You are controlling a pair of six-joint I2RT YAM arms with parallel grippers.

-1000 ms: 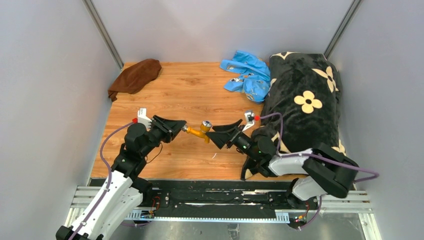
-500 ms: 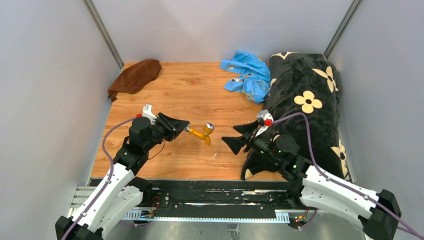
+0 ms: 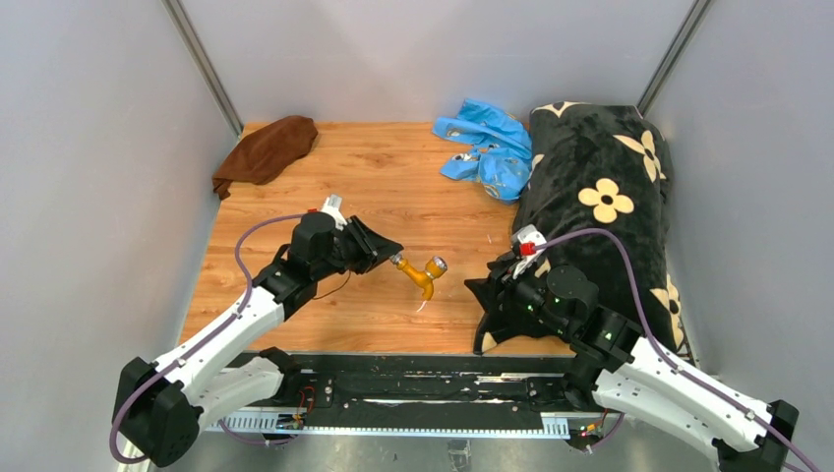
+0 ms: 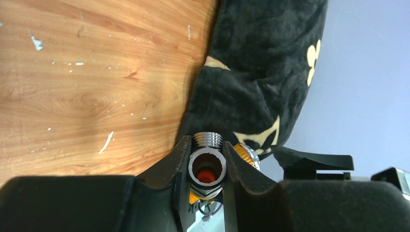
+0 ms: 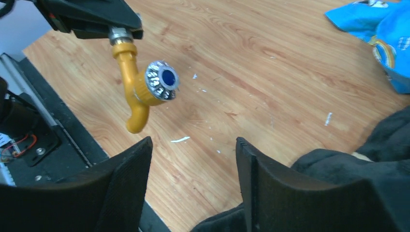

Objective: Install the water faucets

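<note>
My left gripper [image 3: 389, 254] is shut on the silver-grey T-shaped fitting [image 4: 208, 166], whose open round end and threaded stub face the left wrist camera. The brass-orange bent tap spout [image 3: 423, 274] with its round silver end [image 5: 162, 80] hangs from that fitting above the wooden table [image 3: 393, 187]; in the right wrist view the spout [image 5: 133, 99] points down. My right gripper [image 5: 193, 159] is open and empty, to the right of the spout and apart from it, near the dark blanket.
A black blanket with cream flowers [image 3: 600, 206] covers the table's right side. A bright blue plastic bag [image 3: 487, 147] lies at the back centre. A brown cloth [image 3: 266, 149] lies at the back left. Small white flecks [image 5: 182, 139] dot the wood.
My left gripper has carried the fitting and spout to the right and slightly nearer. My right gripper has let go of the spout's end and drawn back right toward the blanket.
</note>
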